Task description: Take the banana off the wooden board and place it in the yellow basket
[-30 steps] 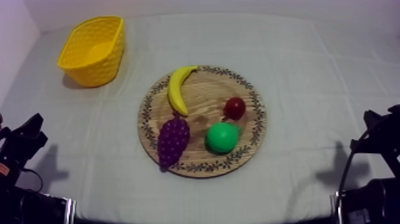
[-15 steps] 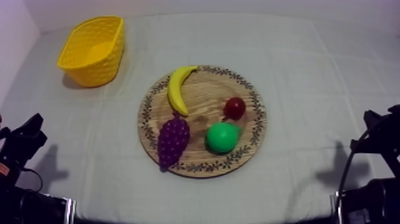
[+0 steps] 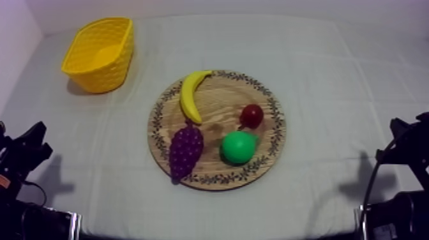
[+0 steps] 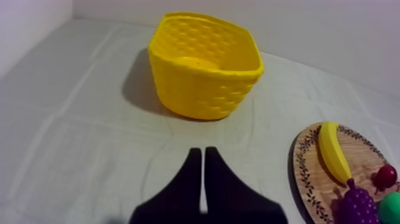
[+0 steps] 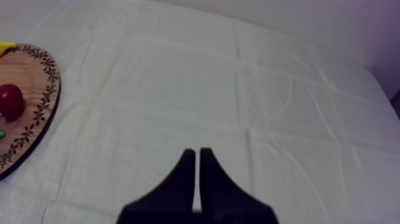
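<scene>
While both arms sit low at the near corners, we look down on the table [image 3: 332,76], its grey-white cloth creased and spread from edge to edge. Right in the middle lies the round wooden board [image 3: 220,102], flat on the cloth, its patterned rim running all the way round and four toy fruits on it. Off at the far left stands the yellow basket [image 3: 102,76], upright with its mouth open to the top, well apart from the board.

Now our left gripper [image 4: 203,150] - fingers pressed together into a narrow wedge, pinching nothing, over bare cloth with the basket ahead of it and the board off to one side. Our right gripper [image 5: 197,151] is the same: fingers pressed together, nothing between them, over bare cloth, the board's rim off to its side.

On to the fruit. The banana [image 3: 190,96] is on the board, not in the basket - it lies curved along the far-left part, one tip at the far rim, the other end just beside the bunch of grapes [image 3: 185,148]. The grapes run down to the near-left rim. Beside them sits the green pear [image 3: 238,147], and just beyond the pear, toward the right rim, the small red fruit [image 3: 252,115].
</scene>
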